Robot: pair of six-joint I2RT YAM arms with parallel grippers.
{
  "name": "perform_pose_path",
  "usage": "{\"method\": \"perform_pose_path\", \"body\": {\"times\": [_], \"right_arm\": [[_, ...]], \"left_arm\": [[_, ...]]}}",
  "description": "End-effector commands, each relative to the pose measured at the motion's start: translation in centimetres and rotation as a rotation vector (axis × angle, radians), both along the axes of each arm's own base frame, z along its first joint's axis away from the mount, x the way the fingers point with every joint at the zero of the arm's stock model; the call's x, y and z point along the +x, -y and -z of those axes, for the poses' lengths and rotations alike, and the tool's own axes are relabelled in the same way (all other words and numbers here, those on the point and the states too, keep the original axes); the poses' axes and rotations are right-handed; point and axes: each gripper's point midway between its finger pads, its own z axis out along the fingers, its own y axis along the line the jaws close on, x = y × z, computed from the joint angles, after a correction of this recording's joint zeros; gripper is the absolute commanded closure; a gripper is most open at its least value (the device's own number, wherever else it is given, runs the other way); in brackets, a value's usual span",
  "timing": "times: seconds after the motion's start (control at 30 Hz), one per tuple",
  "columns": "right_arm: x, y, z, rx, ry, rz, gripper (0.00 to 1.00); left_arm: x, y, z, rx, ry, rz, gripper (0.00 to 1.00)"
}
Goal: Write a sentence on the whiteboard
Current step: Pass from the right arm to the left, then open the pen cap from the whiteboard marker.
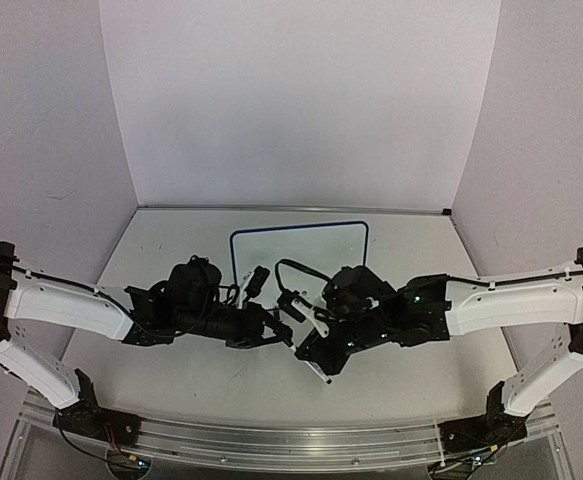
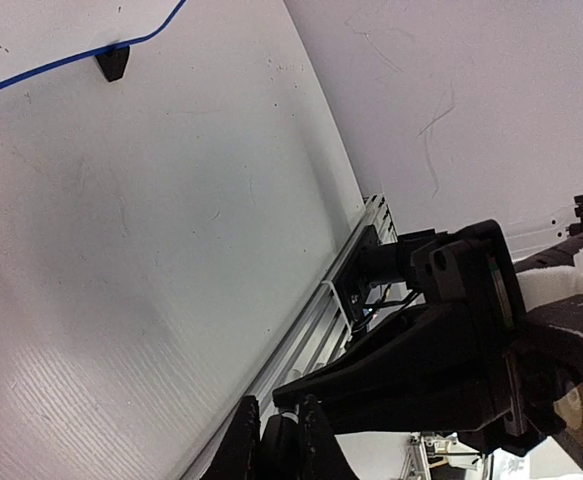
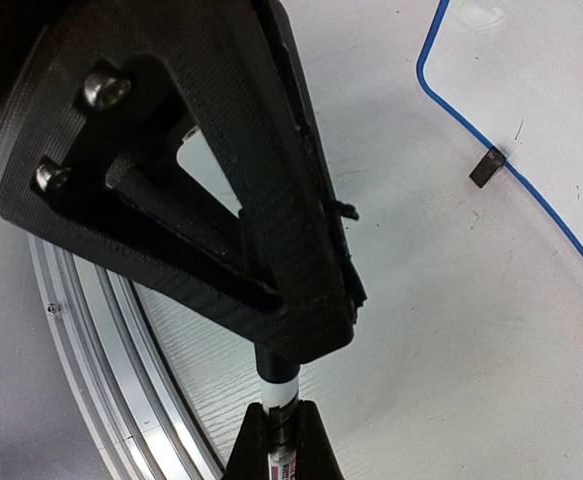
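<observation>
1. The whiteboard (image 1: pixel 306 245) sat at the middle of the table (image 1: pixel 171 250), toward the back wall. Its blue rim (image 1: pixel 301 223) was rounded at the corners, and in the top view its near part was hidden behind the two arms.
2. What we could see of its face was plain white. We could not tell whether it lay flat or leaned on a stand.
3. Small black clip feet (image 3: pixel 488 167) sat along the rim in the wrist views.
4. Just in front of the board, the marker (image 3: pixel 276 385) was held between both arms, clear of the rim.
5. The right gripper (image 3: pixel 276 440) was clenched on the marker's white barrel.
6. The left gripper (image 2: pixel 281 448) had its fingers close about the marker's dark end — grasping it, as far as we could see.
7. The two grippers met nose to nose near the table's centre, each arm reaching in from its own side.
8. An aluminium rail (image 1: pixel 271 440) ran along the table's near edge, carrying both arm bases.
</observation>
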Motion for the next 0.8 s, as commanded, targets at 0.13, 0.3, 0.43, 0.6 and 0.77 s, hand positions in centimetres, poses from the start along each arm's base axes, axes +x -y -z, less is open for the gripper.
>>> {"method": "perform_pose_path", "body": {"times": [0.13,0.3,0.43,0.6,0.77], "right_arm": [[2.4,1.3,-5.8,0.222,0.107,0.199,0.51],[3.4,2.8,-7.6,0.406,0.091,0.363,0.19],[3.2,3.2,-9.6,0.636,0.032,0.414,0.11],[2.5,2.6,-11.5,0.806,-0.032,0.389,0.08],[1.5,1.6,-13.5,0.941,-0.08,0.317,0.08]], "left_arm": [[0.7,-0.9,-3.0,-0.146,0.031,-0.089,1.0],[1.6,-1.9,-5.8,-0.258,0.087,-0.168,1.0],[1.5,-3.1,-8.4,-0.397,0.164,-0.193,1.0],[1.1,-3.9,-10.4,-0.487,0.219,-0.191,1.0],[0.5,-4.3,-12.5,-0.581,0.26,-0.169,1.0]]}}
